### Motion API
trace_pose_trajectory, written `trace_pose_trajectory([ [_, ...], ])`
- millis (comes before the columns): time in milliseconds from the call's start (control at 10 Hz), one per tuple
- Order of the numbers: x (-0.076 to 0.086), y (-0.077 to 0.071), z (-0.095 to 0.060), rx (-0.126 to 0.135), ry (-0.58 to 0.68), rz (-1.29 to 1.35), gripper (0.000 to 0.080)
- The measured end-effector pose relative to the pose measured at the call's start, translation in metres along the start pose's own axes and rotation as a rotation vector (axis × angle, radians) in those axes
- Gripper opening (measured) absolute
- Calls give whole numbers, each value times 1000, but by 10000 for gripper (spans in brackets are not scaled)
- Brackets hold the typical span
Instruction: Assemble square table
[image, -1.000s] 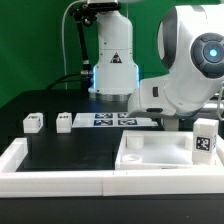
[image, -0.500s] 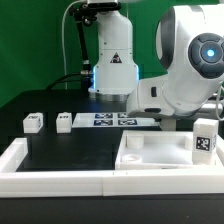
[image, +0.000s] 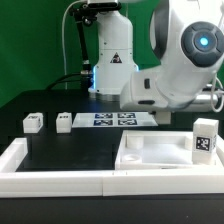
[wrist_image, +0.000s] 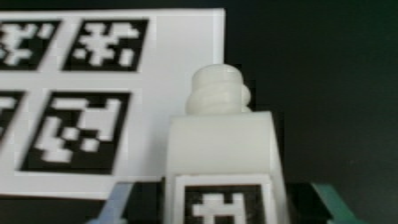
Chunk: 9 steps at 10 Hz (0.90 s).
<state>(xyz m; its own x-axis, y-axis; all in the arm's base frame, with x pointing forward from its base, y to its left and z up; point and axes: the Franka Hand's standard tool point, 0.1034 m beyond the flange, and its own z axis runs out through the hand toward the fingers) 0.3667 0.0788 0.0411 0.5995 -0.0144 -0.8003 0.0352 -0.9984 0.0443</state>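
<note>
In the wrist view, a white table leg (wrist_image: 222, 150) is gripped by the claw (wrist_image: 222, 208), with its bluish fingers (wrist_image: 128, 205) pressed to the leg's two sides. A black-and-white tag (wrist_image: 222, 205) is borne on the leg's face, and a rounded peg (wrist_image: 214, 88) is seen at the end away from the claw. The marker board (wrist_image: 107, 100), printed with patterned tags, is seen just beside the leg on the black table (wrist_image: 320, 80). In the exterior view the claw is hidden behind the arm (image: 175, 80). The square tabletop (image: 150, 158) is laid at the near right, inside the white border wall (image: 60, 182). A tagged leg (image: 205, 140) is stood upright at its right edge. A third leg (image: 33, 122) and a fourth leg (image: 64, 121) are set apart at the left, beside the marker board's left end.
</note>
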Motion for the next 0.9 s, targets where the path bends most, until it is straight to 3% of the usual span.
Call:
trace_pose_trajectory([
  [200, -21, 8, -18, 11, -25, 26, 285],
  [500, -18, 9, -19, 12, 3, 33, 285],
  [700, -7, 8, -28, 20, 150, 17, 285],
  [900, -8, 14, -56, 17, 295, -27, 285],
])
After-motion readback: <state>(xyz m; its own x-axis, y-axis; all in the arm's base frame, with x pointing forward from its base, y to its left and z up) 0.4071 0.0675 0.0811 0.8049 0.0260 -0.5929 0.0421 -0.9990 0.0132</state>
